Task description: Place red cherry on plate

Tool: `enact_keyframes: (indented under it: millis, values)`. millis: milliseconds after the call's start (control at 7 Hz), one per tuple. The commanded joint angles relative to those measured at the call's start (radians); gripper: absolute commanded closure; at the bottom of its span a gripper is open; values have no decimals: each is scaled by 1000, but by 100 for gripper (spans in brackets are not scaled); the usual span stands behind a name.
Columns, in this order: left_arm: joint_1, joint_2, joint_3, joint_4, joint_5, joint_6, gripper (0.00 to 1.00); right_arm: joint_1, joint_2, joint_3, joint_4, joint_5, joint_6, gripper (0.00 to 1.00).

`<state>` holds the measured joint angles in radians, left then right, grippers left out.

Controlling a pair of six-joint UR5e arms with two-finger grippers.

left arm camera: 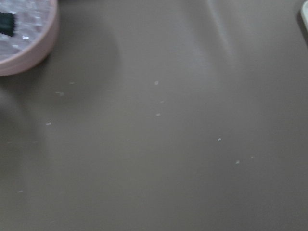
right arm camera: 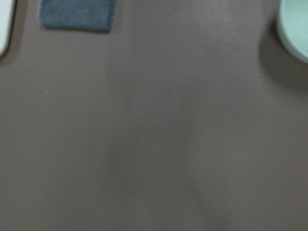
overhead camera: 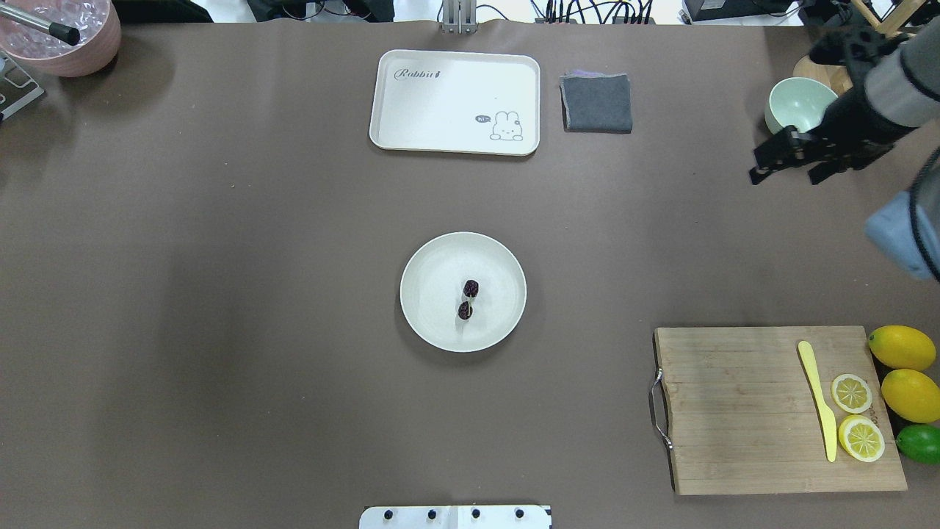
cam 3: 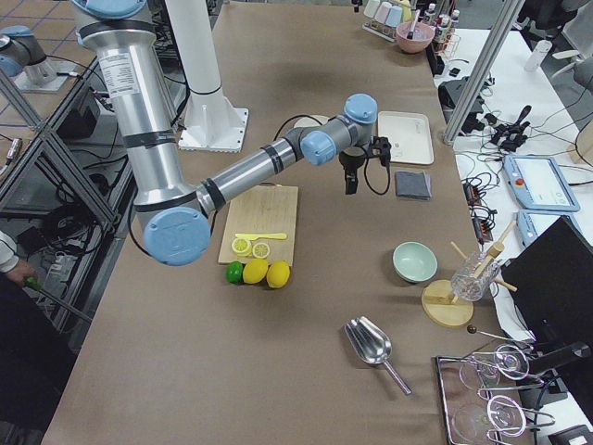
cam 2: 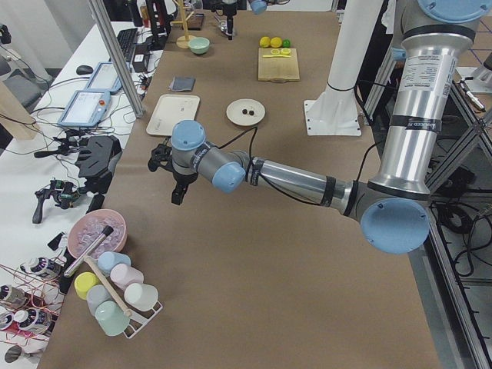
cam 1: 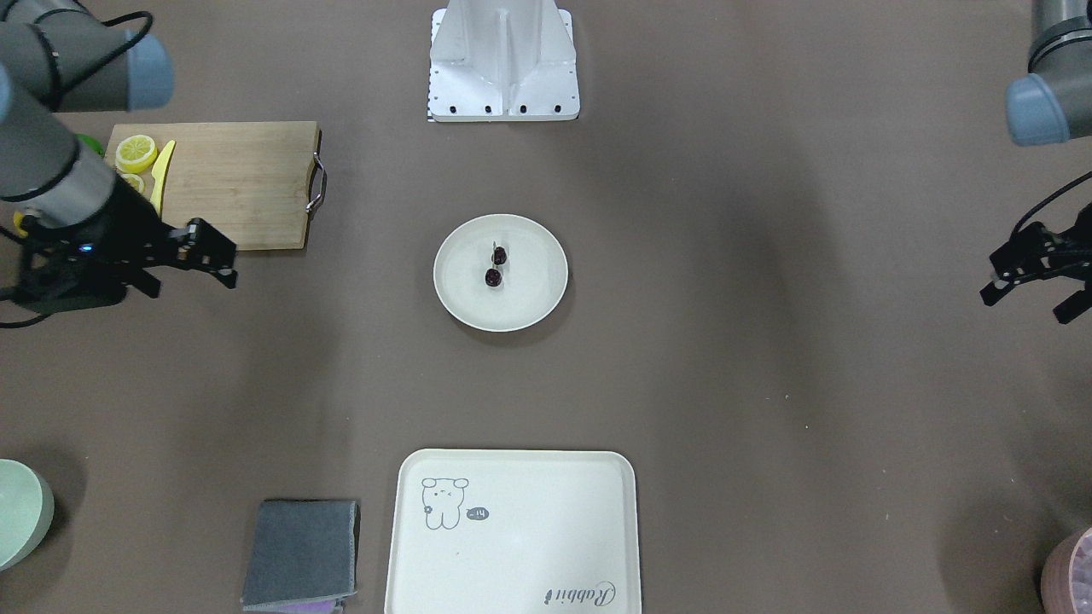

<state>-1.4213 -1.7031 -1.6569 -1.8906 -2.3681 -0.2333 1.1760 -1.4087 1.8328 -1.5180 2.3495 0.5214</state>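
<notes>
The red cherry (overhead camera: 470, 288), a pair of tiny dark fruits joined by thin stems, lies inside the plate (overhead camera: 426, 323), a round cream dish at the table's middle. The front view shows the same cherry (cam 1: 494, 276) just left of centre on the plate (cam 1: 452, 298). My right gripper (overhead camera: 784, 178) hovers open and empty far to the right, near the mint bowl; the front view has it (cam 1: 194, 286) at the left edge. Over the table's other end, my left gripper (cam 1: 1026, 307) stands open and empty, far from the plate.
A cream tray (overhead camera: 440, 110) and a folded grey cloth (overhead camera: 596, 103) lie at the far side. A mint bowl (overhead camera: 797, 103) sits far right. The wooden cutting board (overhead camera: 734, 411) holds a yellow knife (overhead camera: 819, 400) and lemon slices (overhead camera: 852, 393). A pink bowl (overhead camera: 66, 44) is far left.
</notes>
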Motion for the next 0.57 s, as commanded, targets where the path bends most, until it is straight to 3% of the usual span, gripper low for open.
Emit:
enact_keyframes:
  millis: [0,143,429]
  values:
    - [-121,43,-1,189,0,277,2,237,-169,-90,-30,10,-328,0]
    - [-126,107,0,180,69,301,2,345,-202,-171,-33,10,-524,0]
    - [-126,129,9,179,110,308,2,459,-252,-210,-33,17,-604,0]
